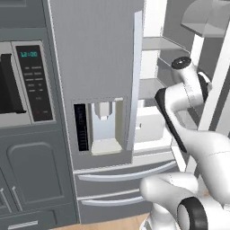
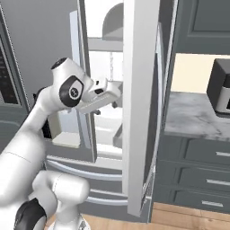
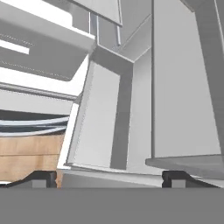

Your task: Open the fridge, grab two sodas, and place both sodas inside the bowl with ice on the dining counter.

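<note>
My pincer [image 3: 109, 178] stands with its tips wide apart and nothing between them, aimed into the fridge [image 1: 96, 67] along the inner side of its swung-out right door [image 2: 140, 103]. The hand view gives me the door's grey bins and a strip of wooden floor [image 3: 30, 151]. From the left base view I see the shut left door with its water dispenser [image 1: 105, 126], long silver handle [image 1: 134, 81] and white shelves beyond. The right base view adds a marble counter [image 2: 193, 114].
</note>
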Controlling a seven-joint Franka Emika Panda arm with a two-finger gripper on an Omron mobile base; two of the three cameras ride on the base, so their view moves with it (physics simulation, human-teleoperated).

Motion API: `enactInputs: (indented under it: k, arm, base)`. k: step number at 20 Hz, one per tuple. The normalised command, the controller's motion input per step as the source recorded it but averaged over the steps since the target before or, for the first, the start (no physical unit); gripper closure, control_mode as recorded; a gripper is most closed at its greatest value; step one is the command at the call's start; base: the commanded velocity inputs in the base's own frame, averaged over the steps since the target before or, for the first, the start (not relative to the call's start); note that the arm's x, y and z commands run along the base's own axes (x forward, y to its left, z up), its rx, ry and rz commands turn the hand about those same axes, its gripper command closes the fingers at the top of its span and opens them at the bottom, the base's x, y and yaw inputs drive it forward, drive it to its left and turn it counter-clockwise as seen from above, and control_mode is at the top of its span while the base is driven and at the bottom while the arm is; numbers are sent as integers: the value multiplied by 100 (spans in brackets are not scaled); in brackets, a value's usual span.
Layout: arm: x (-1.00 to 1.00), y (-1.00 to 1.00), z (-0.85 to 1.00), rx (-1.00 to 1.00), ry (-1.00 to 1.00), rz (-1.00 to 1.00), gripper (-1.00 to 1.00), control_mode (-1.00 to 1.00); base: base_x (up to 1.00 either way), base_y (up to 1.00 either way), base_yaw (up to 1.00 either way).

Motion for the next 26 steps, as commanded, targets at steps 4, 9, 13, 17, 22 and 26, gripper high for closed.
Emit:
enactInputs:
  k: [4, 9, 13, 17, 22, 26]
  arm:
    - [-29, -89, 0, 0, -6, 0, -100, -100]
    - [-18, -66, 0, 0, -9, 0, -100, -100]
    - [-11, -3, 0, 0, -15, 0, -100, -100]
    - [-14, 84, 0, 0, -15, 0, -100, -100]
    - [0, 100, -8, 1, -13, 0, -100, -100]
    - [6, 100, -11, 5, -12, 2, -100, -100]
  base:
    - [0, 0, 0]
    - [0, 0, 0]
    - [0, 0, 0]
    - [0, 0, 0]
    - [0, 0, 0]
    - [0, 0, 0]
